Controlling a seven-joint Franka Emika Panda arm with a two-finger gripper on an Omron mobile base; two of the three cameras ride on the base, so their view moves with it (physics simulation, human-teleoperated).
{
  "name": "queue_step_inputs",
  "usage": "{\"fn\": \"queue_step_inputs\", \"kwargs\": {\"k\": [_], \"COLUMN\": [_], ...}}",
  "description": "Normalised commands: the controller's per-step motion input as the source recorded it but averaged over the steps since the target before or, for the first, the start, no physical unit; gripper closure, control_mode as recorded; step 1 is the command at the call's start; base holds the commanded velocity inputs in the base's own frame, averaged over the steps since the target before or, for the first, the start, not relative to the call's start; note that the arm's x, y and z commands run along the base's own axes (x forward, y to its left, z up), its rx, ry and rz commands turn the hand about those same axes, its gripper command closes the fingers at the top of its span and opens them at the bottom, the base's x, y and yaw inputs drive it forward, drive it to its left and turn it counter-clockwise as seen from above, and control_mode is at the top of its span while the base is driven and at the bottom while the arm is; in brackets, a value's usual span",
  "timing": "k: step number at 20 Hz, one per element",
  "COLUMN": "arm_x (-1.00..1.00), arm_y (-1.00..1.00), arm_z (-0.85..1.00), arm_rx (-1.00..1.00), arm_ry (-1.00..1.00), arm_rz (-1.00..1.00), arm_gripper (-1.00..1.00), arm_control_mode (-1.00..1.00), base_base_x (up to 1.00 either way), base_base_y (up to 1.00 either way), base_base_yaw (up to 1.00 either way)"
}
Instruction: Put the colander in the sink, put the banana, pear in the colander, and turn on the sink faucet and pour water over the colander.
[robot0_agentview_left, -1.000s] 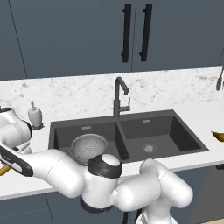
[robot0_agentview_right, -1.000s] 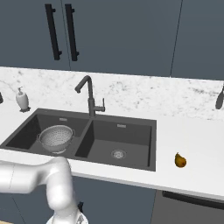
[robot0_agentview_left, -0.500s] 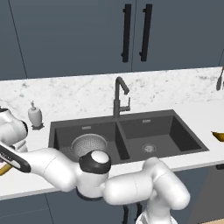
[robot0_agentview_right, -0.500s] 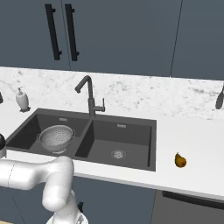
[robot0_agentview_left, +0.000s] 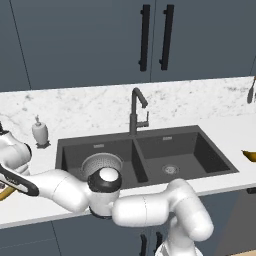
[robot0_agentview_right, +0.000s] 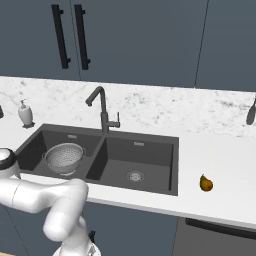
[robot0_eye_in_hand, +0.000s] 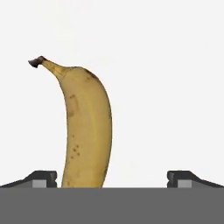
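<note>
Colander (robot0_agentview_left: 101, 165) already sits in the left basin of the sink (robot0_agentview_left: 210, 155), upright, nothing in it. Same in the right base view: colander (robot0_agentview_right: 64, 157) in the left basin, right basin bare down to the drain.

Arm is swung far out to the left, low over the counter's front edge. In the hand view the gripper (robot0_eye_in_hand: 112, 177) has its jaws spread wide, nothing between the pads. Banana (robot0_eye_in_hand: 85, 131) lies on the white counter directly ahead, stem end away from the hand, body running back toward the left finger tip (robot0_eye_in_hand: 41, 178). It sits off-centre, nearer the left finger than the right. Can't tell from this view whether the left pad already touches the peel.

Pear (robot0_agentview_right: 205, 183) is on the counter right of the sink, well apart from the arm. Faucet (robot0_agentview_left: 137, 111) stands behind the centre divider, spout pointing straight forward along it, no water visible.

Handling, my read: banana is light, firm enough but bruises under a hard squeeze, peel smooth and rounded so it can roll or slip out of the pads. Best to grab across the thick mid-body, jaws perpendicular to its length, not at the tapered stem. Needs a small sideways shift to centre it before closing. Curve means it may pivot in the grip when lifted.
</note>
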Motion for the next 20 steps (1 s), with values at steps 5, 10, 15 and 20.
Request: {"fn": "queue_step_inputs", "kwargs": {"k": [5,10,15,20], "arm_x": [0.12,0.09,0.00,0.00], "arm_y": [0.16,0.16,0.03,0.00], "arm_z": [-0.14,-0.24,-0.51,-0.35], "arm_rx": [0.00,0.00,0.00,-0.01], "arm_ry": [0.00,0.00,0.00,0.00], "arm_rz": [0.00,0.00,0.00,0.00], "arm_gripper": [-1.00,-1.00,1.00,1.00], "arm_control_mode": [-1.00,-1.00,-1.00,-1.00], "base_base_x": [0.00,0.00,0.00,0.00], "base_base_y": [0.00,0.00,0.00,0.00], "base_base_yaw": [0.00,0.00,0.00,0.00]}}
